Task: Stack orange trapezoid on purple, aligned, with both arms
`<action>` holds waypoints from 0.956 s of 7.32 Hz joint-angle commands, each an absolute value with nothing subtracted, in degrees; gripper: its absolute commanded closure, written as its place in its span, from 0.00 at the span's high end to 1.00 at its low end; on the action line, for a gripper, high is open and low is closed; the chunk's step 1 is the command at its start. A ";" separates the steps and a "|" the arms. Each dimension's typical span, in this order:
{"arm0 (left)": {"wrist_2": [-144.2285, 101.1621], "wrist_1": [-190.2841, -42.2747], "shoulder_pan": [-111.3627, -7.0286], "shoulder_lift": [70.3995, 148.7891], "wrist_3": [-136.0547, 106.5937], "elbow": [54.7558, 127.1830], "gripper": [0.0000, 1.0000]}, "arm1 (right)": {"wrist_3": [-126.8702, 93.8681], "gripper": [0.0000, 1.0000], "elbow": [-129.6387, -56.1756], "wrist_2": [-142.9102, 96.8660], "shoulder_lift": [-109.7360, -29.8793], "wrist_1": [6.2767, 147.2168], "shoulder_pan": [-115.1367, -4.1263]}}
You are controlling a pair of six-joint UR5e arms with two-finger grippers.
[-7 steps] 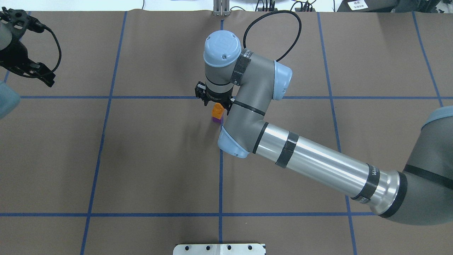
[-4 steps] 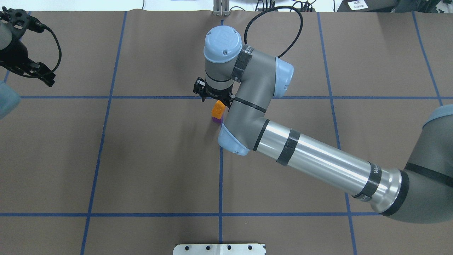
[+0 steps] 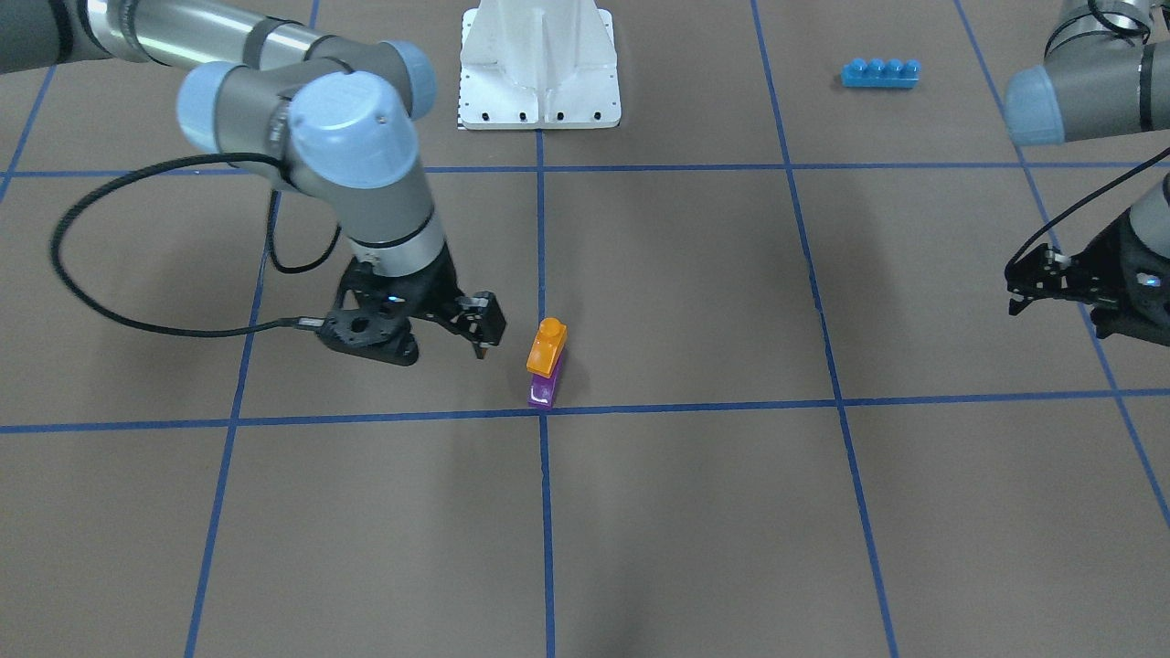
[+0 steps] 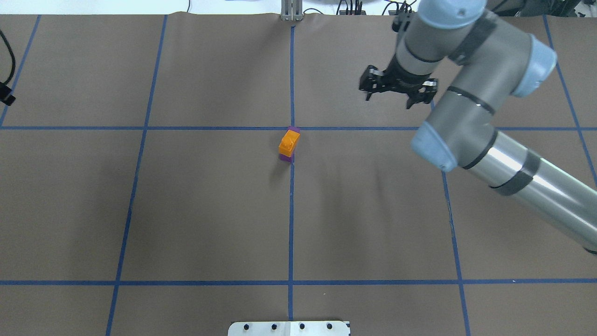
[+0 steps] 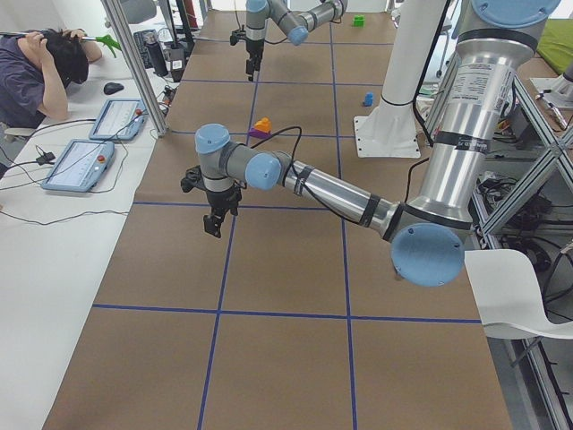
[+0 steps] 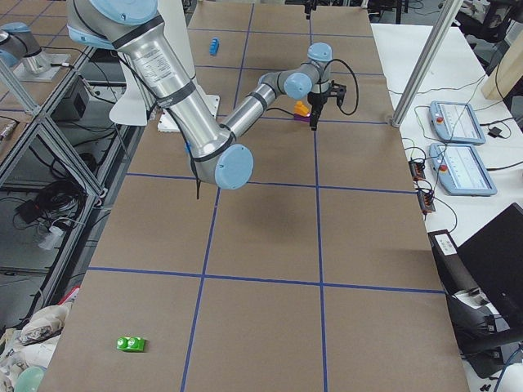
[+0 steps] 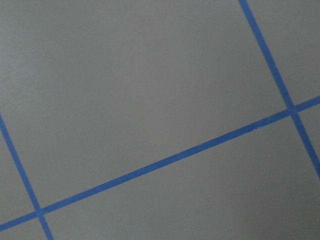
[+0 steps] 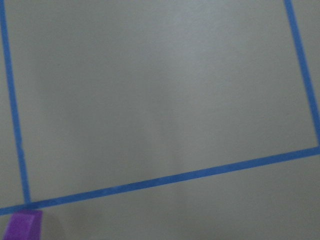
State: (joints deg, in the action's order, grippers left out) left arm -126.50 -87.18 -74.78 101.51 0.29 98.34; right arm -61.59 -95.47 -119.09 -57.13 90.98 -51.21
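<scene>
The orange trapezoid (image 4: 288,142) sits on top of the purple (image 4: 286,158) brick near the table's centre line; the stack also shows in the front view, orange (image 3: 547,345) over purple (image 3: 543,388). My right gripper (image 4: 391,95) is open and empty, apart from the stack; the front view shows it (image 3: 430,340) beside the stack. A purple corner (image 8: 22,225) shows in the right wrist view. My left gripper (image 3: 1047,279) looks open and empty, far off at the table's side.
A long blue four-stud brick (image 3: 879,72) lies near the white pedestal base (image 3: 539,64). A green brick (image 6: 131,344) lies far off at the table's end. Blue tape lines cross the brown table. The left wrist view shows only bare table.
My right gripper has let go of the orange trapezoid and drawn away up and to the right. The stack stands alone. My left gripper has moved further left, nearly out of the overhead view.
</scene>
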 commanded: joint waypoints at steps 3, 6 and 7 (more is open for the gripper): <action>-133.41 -87.97 -90.78 95.99 9.84 87.49 1.00 | -12.96 1.00 -96.95 -127.52 -81.69 90.44 -74.30; -132.80 -90.09 -90.79 95.27 9.76 87.72 1.00 | -2.91 1.00 -96.68 -127.79 -87.36 88.60 -79.63; -132.45 -90.78 -90.79 95.27 9.84 87.63 1.00 | -2.64 1.00 -96.16 -127.62 -90.76 86.51 -80.06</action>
State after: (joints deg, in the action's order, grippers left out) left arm -132.82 -90.05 -90.74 95.34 9.75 87.74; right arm -3.79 -96.63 -127.64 -87.64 88.62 -79.27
